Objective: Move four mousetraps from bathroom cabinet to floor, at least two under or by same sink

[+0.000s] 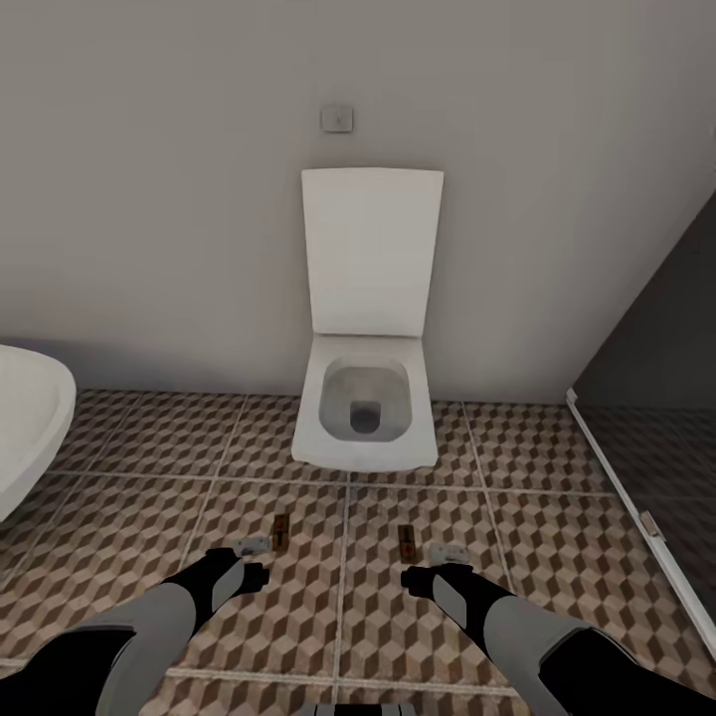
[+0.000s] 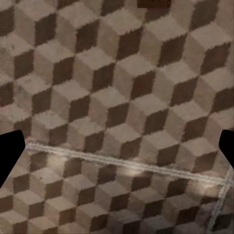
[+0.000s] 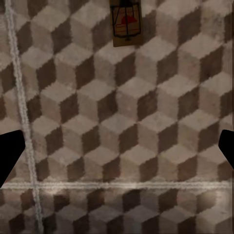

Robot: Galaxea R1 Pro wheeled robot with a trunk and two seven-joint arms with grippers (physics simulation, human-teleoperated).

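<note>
White rounded sink [image 1: 30, 428]: at far left edge. Left gripper [image 1: 242, 575]: low over the bathroom floor [image 1: 129, 467], fingers spread wide, nothing between them. Dark brown mousetrap: on the tiles just beyond that gripper. White toilet [image 1: 366, 413]: centre, lid raised, wall button [image 1: 337, 119] above. Second dark brown mousetrap [image 1: 407, 543]: on tiles ahead of the right gripper [image 1: 423, 579], likewise spread and empty. Glass shower stall [image 1: 656, 398]: far right.
</note>
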